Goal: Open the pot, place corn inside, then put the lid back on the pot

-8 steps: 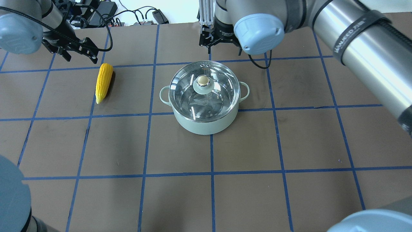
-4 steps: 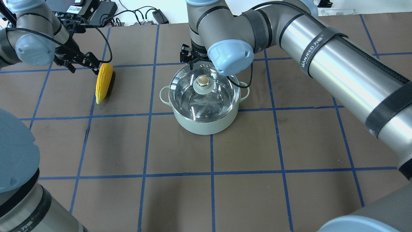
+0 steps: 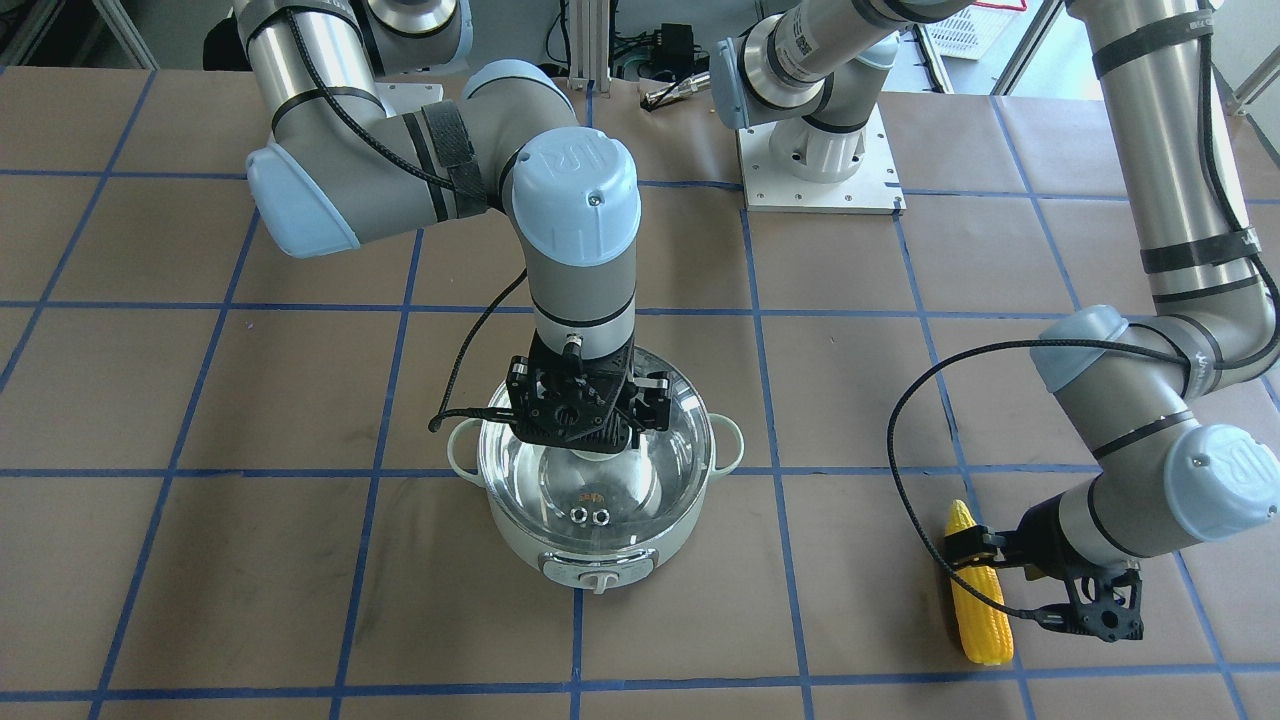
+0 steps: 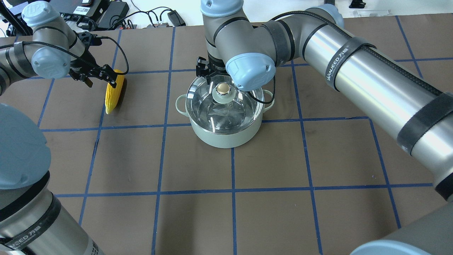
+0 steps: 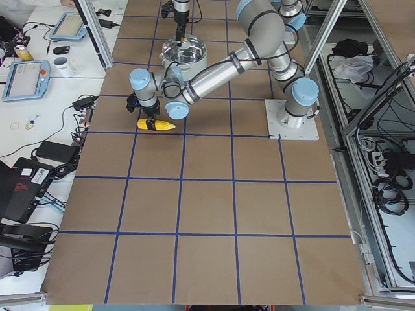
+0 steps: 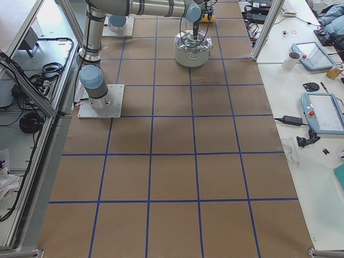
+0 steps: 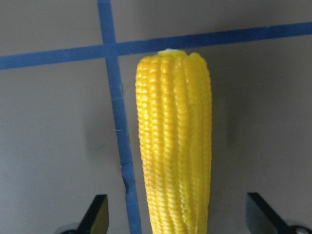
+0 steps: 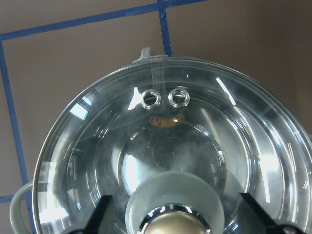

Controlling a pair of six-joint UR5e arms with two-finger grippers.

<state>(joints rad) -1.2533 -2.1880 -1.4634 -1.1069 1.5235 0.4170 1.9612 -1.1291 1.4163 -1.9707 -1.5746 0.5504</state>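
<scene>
1. Overhead exterior: the pot (image 4: pixel 226 136) sat toward the table's far edge, with its glass lid (image 4: pixel 244 106) on.
2. Right gripper (image 8: pixel 175 214) hung open, fingers flanking the lid's knob (image 4: pixel 223 88), gripping nothing.
3. Left gripper (image 7: pixel 179 214) gaped wide astride the corn (image 7: pixel 175 146), which lay left of the pot with neither fingertip touching it.

Bright, even indoor light from overhead fills every view. White glare streaks curve across the glass lid (image 8: pixel 253 131) in the right wrist view, whose bottom edge is soft and out of focus. In the overhead view the corn (image 4: pixel 112 96) casts a short dark shadow toward frame right. The top edge there is washed out white.
</scene>
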